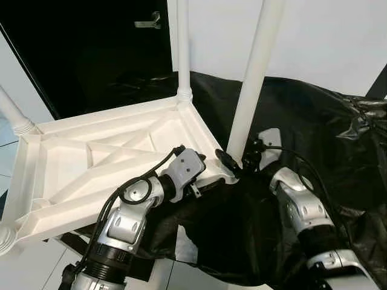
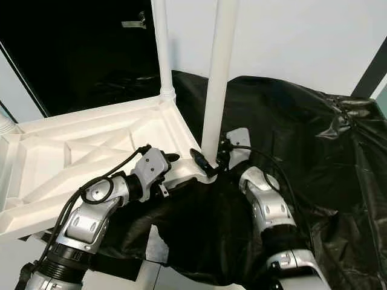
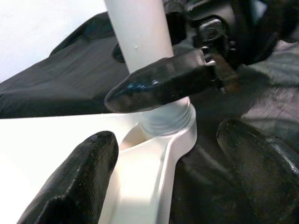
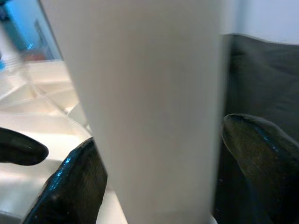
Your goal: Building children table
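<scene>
left eye view: white table top (image 1: 91,163) upside down on black sheet (image 1: 314,133), far leg (image 1: 183,48) seated. right gripper (image 1: 242,158) open around near leg (image 1: 257,72) at its socket; left gripper (image 3: 159,135) spread, steadying corner. near leg probably still needs tightening.

Upturned tabletop (image 1: 91,163) on sheet (image 1: 338,157), at least 3 legs (image 1: 257,72) upright.

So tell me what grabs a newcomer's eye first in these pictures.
The white table lies upside down on black plastic sheeting, its ribbed underside up and legs rising from the corners. At the near corner the right tool is open around the base of one leg, while the left tool sits open at that corner socket.
</scene>
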Motion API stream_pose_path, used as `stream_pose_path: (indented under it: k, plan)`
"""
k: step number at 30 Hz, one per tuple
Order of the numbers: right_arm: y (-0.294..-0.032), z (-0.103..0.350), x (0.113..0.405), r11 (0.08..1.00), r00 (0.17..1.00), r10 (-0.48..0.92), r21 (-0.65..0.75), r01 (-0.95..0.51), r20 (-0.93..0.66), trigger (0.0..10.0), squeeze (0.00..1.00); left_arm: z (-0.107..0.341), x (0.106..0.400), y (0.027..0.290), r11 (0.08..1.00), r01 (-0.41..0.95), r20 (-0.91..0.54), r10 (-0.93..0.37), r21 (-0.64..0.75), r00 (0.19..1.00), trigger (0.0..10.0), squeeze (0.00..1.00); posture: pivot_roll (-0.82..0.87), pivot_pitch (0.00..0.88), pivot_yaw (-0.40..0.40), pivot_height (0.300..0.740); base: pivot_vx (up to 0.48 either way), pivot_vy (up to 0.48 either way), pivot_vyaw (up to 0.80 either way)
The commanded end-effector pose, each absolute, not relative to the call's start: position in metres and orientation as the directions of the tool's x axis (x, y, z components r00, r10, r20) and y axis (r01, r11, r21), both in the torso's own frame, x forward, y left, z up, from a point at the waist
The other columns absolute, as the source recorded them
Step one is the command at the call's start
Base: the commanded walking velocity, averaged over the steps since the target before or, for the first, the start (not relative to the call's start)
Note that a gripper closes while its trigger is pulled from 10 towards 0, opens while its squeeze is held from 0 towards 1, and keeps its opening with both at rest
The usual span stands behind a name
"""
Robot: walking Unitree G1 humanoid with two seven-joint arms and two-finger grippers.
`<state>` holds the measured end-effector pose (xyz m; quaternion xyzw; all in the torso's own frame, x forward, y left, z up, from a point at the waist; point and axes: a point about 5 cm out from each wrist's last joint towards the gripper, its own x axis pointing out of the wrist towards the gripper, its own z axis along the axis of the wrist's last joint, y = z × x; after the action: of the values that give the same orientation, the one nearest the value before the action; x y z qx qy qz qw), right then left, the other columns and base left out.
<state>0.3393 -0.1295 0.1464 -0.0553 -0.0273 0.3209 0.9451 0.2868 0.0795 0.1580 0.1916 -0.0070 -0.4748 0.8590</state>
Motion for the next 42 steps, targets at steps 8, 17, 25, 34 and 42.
stream_pose_path:
  k: [8,17,25,34,42]
  plan:
    - [-0.129,0.139,0.348,0.724,0.737,0.675,-0.159,-0.671,-0.040,0.0,0.00,0.161,0.288,0.085,0.541,0.768,-0.147,-0.777,0.343,0.612,10.0,0.00,0.07,0.000,-0.040,0.740,0.000,0.000,0.00]
    - [-0.139,0.135,0.349,0.779,0.791,0.610,-0.151,-0.608,-0.038,0.0,0.00,0.161,0.287,0.085,0.548,0.766,-0.146,-0.773,0.337,0.617,10.0,0.00,0.07,0.000,-0.044,0.740,0.000,0.000,0.00]
    - [-0.141,0.122,0.341,0.928,0.937,0.346,-0.126,-0.350,-0.048,10.0,0.00,0.158,0.284,0.082,0.550,0.768,-0.146,-0.774,0.330,0.617,10.0,0.00,0.06,0.000,-0.046,0.740,0.000,0.000,0.00]
    - [-0.127,0.118,0.328,0.997,0.998,0.056,-0.054,-0.058,-0.029,10.0,0.00,0.157,0.284,0.081,0.559,0.763,-0.142,-0.768,0.326,0.624,10.0,0.00,0.05,0.000,-0.051,0.740,0.000,0.000,0.00]
    - [-0.115,0.121,0.320,1.000,1.000,0.024,0.005,-0.024,-0.017,10.0,0.00,0.158,0.283,0.082,0.561,0.763,-0.140,-0.769,0.321,0.624,10.0,0.00,0.05,0.000,-0.050,0.740,0.000,0.000,0.00]
